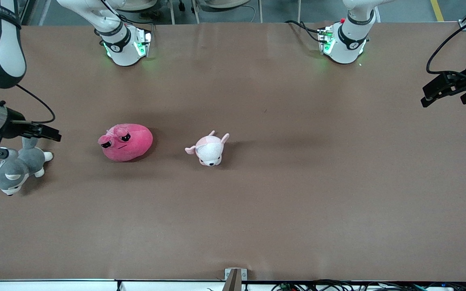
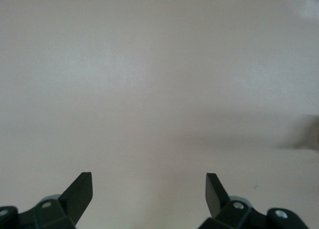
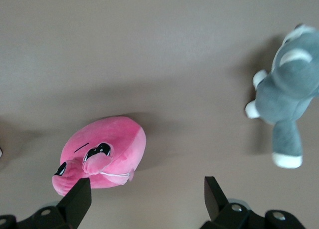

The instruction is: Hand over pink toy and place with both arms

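Note:
The pink toy is a round hot-pink plush with dark sleepy eyes, lying on the brown table toward the right arm's end. It also shows in the right wrist view, just off one finger. My right gripper is open and empty, up in the air over the grey-and-white dog plush, beside the pink toy. My left gripper is open and empty, held over bare table at the left arm's end; its wrist view shows only tabletop.
A small pale pink-and-white puppy plush lies beside the pink toy, toward the table's middle. The grey dog plush also shows in the right wrist view. The two arm bases stand along the table's edge farthest from the front camera.

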